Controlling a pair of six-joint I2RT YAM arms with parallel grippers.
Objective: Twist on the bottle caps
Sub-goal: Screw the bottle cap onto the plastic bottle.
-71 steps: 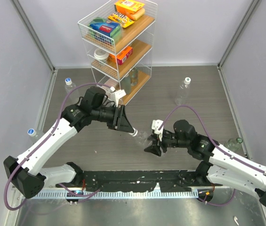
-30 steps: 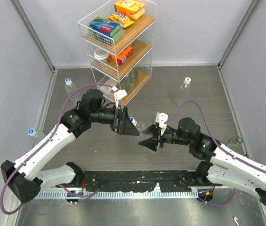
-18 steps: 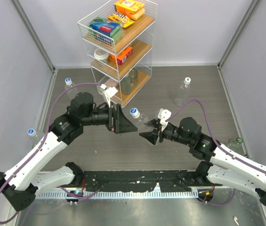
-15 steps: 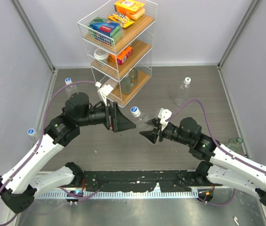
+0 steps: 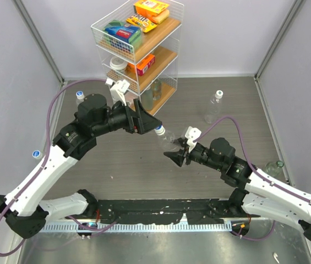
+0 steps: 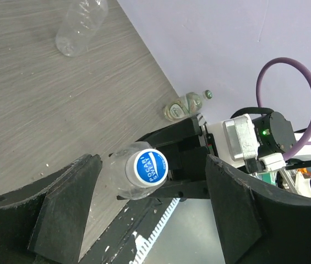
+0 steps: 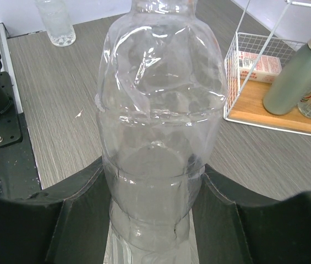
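A clear ribbed bottle (image 5: 169, 142) is held off the table, tilted, with my right gripper (image 5: 175, 153) shut on its lower body (image 7: 155, 126). A white cap with a blue top (image 5: 159, 130) sits on its neck. In the left wrist view that cap (image 6: 149, 167) faces the camera between my left gripper's fingers (image 6: 70, 192), which stand wide apart and do not touch it. My left gripper (image 5: 154, 124) is open just beyond the capped end, close to the rack. The right gripper (image 7: 153, 166) presses the bottle from both sides.
A wire rack (image 5: 138, 49) with wooden shelves and groceries stands at the back. Other capped bottles are at back right (image 5: 214, 107), back left (image 5: 80, 98), by the left wall (image 5: 38, 155) and by the right wall (image 5: 273, 166). Grey walls enclose the table.
My left gripper has let go of the cap and swung back toward the rack. The right gripper has lifted the capped bottle slightly and keeps its grip.
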